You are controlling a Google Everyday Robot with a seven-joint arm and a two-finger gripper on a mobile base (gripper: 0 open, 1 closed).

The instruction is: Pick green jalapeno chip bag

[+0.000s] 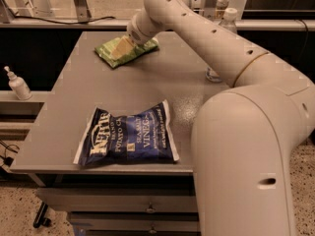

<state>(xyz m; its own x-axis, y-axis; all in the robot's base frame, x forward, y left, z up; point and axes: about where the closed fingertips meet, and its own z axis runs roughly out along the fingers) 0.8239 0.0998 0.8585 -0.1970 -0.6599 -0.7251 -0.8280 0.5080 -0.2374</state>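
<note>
The green jalapeno chip bag lies flat at the far left-centre of the grey table, small and light green. My gripper is right over the middle of this bag, touching or nearly touching it and covering part of it. The larger dark blue Kettle chip bag lies flat near the table's front edge, apart from the gripper.
My arm fills the right side of the view and hides most of a clear bottle at the table's right. A white pump bottle stands on a ledge left of the table. Drawers sit under the front edge.
</note>
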